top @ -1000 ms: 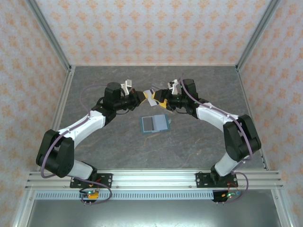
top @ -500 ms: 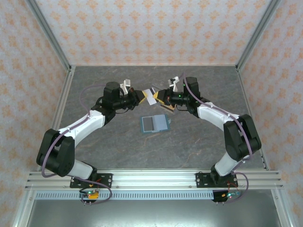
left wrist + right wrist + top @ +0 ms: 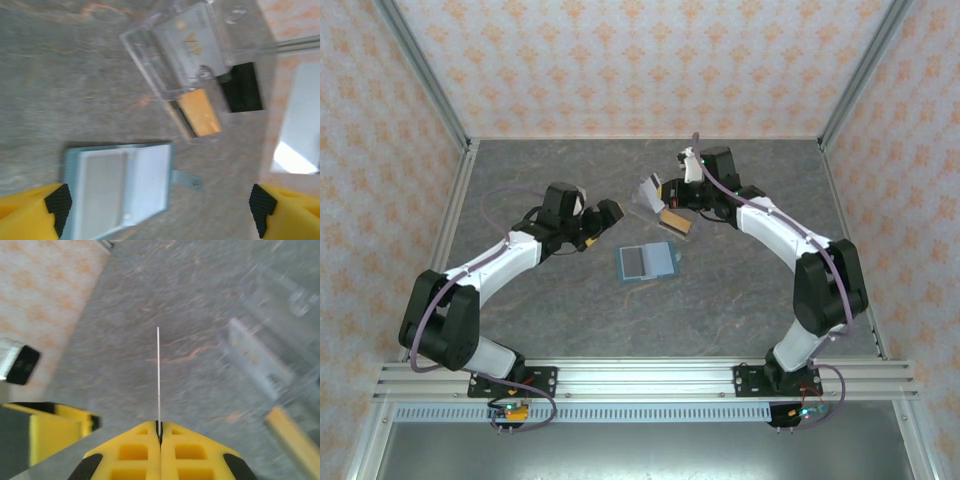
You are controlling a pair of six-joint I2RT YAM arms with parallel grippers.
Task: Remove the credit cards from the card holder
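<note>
Card holder (image 3: 648, 261) lies open and flat near the middle of the counter (image 3: 520, 320), teal-blue rim around a paler grey-blue lining, with a small tab on its right end. Its long axis runs left to right, roughly along the near edge. It has not moved. Just beyond it lies a clear plastic piece (image 3: 185, 45). The left gripper (image 3: 610, 212), shut a second ago, now stands spread and has drawn back leftward. The right gripper (image 3: 159, 432), pressed together, pinches a thin card (image 3: 158, 375) and has carried it toward the far edge.
</note>
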